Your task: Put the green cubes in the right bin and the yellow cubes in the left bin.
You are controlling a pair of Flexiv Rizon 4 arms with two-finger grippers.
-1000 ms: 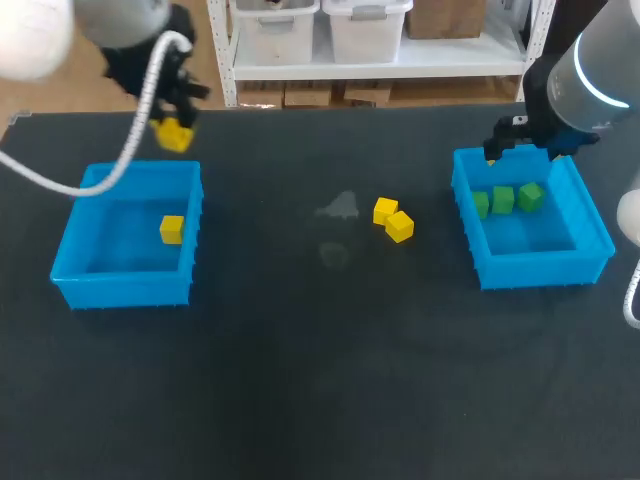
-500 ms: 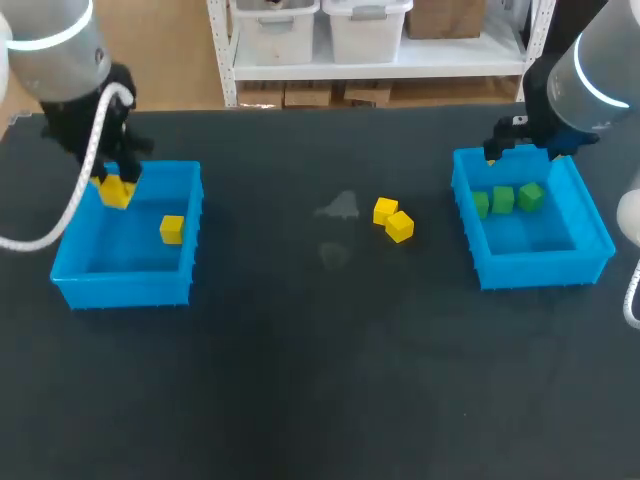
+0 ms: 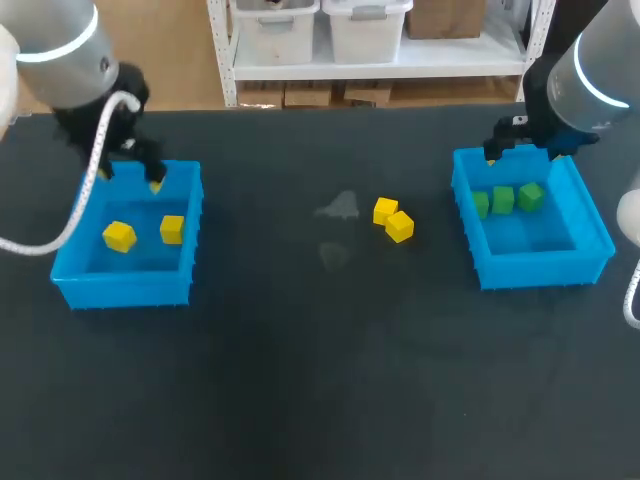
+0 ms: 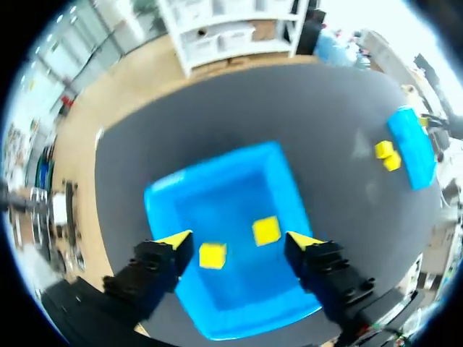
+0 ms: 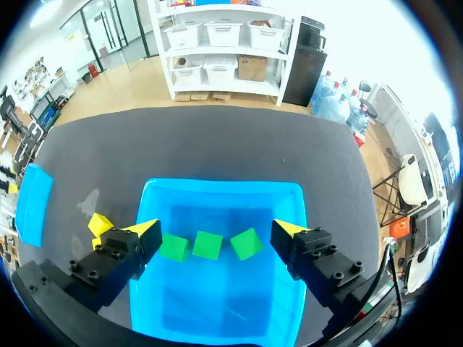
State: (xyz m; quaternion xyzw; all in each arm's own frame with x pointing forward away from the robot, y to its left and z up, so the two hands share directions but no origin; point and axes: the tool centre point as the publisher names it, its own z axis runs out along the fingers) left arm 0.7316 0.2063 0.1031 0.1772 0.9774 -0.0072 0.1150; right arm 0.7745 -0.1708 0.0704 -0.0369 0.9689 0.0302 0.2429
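My left gripper [image 3: 130, 178] [image 4: 239, 242] hangs open over the far side of the left blue bin [image 3: 70, 270] [image 4: 163, 199]. Two yellow cubes [image 3: 119, 236] [image 3: 172, 229] lie on that bin's floor; in the left wrist view both yellow cubes show between my fingers. Two more yellow cubes [image 3: 386, 210] [image 3: 400, 227] sit together on the table's middle. My right gripper [image 3: 515, 150] [image 5: 215, 233] stands open above the right blue bin [image 3: 590, 240] [image 5: 289, 199], which holds three green cubes [image 3: 503, 199] [image 5: 207, 245] in a row.
The dark table [image 3: 320, 380] carries a pale smudge [image 3: 340, 208] just left of the two loose yellow cubes. Each bin stands near its own side edge of the table.
My left arm carried a yellow cube over the left bin, then opened; the cube now lies in the bin beside the other one. The right arm has kept still.
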